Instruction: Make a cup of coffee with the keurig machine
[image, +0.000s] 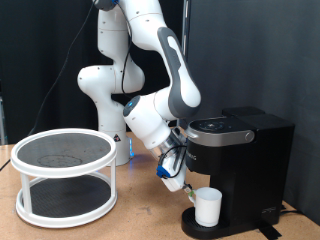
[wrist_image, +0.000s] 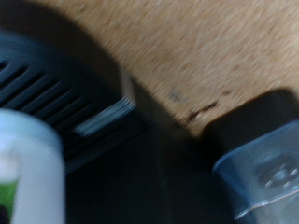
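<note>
The keurig machine (image: 246, 150) stands at the exterior view's right, its lid down. The cup (image: 208, 206), a white mug, stands on the machine's round drip base (image: 196, 225) under the spout. My gripper (image: 176, 178) hangs tilted just to the exterior view's left of the machine, a little above and beside the cup, with a blue glow at the wrist. The blurred wrist view shows the black ribbed drip base (wrist_image: 56, 93), a white rounded shape that is likely the cup (wrist_image: 28, 168), and one translucent fingertip (wrist_image: 263, 175). I see nothing clearly between the fingers.
A white two-tier round rack (image: 65, 175) with dark mesh shelves stands at the exterior view's left on the brown table (image: 140, 215). The arm's white base (image: 105, 100) rises behind it. A black curtain closes the back.
</note>
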